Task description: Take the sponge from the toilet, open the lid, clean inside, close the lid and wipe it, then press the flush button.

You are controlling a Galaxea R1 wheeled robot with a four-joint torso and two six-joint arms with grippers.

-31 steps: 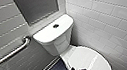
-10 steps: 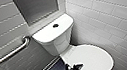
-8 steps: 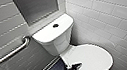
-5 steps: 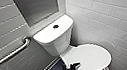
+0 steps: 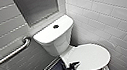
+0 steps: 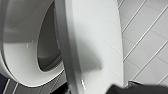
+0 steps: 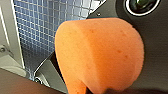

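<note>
opening step. left claw (image 5: 72, 67) sits at the near-left rim of the toilet (image 5: 55, 39) lid (image 5: 91, 56), which is partly raised off the seat (image 6: 15, 62); i cannot tell whether it pinches. right claw (image 7: 97, 82) grips the orange sponge (image 7: 100, 50). i should lift slowly along the hinge arc.

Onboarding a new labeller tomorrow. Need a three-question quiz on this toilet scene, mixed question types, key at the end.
1. True or false: the sponge lies on the lid.
2. Which end effector is at the lid's rim in the head view? A) left B) right C) neither
3. Fill in: the flush button sits on top of the ____.

Key:
1. False. The right end effector holds it, above the tiled floor.
2. A, the left end effector.
3. tank
</note>
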